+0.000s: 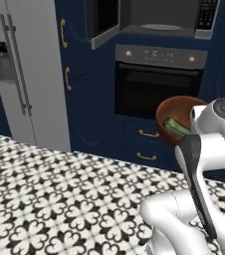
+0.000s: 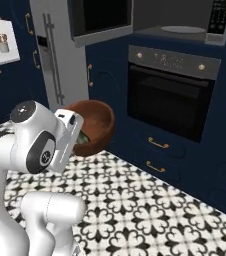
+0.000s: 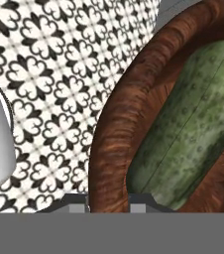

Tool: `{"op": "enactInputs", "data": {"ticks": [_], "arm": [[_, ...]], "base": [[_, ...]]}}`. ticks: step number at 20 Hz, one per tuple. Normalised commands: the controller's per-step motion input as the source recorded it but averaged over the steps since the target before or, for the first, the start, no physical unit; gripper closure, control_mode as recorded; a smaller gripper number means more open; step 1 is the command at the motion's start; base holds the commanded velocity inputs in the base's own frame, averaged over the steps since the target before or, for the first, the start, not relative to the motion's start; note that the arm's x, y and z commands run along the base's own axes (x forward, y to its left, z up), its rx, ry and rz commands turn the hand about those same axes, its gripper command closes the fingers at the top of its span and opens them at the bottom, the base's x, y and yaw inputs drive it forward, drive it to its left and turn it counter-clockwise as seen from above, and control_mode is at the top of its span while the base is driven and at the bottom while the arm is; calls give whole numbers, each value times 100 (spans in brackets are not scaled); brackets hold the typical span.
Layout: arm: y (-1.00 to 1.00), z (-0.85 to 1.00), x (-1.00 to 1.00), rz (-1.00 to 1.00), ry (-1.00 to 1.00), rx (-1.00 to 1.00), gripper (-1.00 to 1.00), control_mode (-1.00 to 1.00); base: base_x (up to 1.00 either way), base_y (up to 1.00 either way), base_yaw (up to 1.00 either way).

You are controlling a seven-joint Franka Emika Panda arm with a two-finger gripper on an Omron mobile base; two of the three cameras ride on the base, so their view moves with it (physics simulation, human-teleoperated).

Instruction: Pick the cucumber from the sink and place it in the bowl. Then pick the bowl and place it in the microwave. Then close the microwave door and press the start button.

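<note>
My gripper [image 3: 108, 201] is shut on the rim of the reddish-brown bowl [image 3: 119, 129], one finger on each side of the wall. The bowl [image 1: 176, 110] hangs tilted in the air in front of the oven, below the microwave. The green cucumber [image 3: 193, 129] lies inside it, also seen as the cucumber [image 1: 176, 128] against the bowl's lower wall. The microwave [image 1: 159, 22] stands open, its cavity with a glass turntable in view. The microwave door [image 1: 103, 20] is swung out to the left. Its button panel [image 1: 207, 17] is on the right. The sink is out of view.
A black oven [image 1: 159, 89] sits right under the microwave, with navy drawers and gold handles below. A grey fridge [image 1: 25, 69] stands to the left. The patterned tile floor [image 1: 59, 199] spreads under the arm. My white arm [image 2: 40, 145] fills the near side.
</note>
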Motion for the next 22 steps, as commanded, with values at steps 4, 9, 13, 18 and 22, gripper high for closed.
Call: {"op": "enactInputs", "data": {"ticks": [4, 9, 13, 18, 22], "arm": [[0, 0, 0, 0, 0, 0, 100, 100], [0, 0, 0, 0, 0, 0, 100, 100], [0, 0, 0, 0, 0, 0, 100, 100], [0, 0, 0, 0, 0, 0, 100, 100], [0, 0, 0, 0, 0, 0, 100, 100]], "base": [[84, -100, 30], [96, -98, 32], [100, -80, 29], [97, -52, 23], [85, -5, 20]]}}
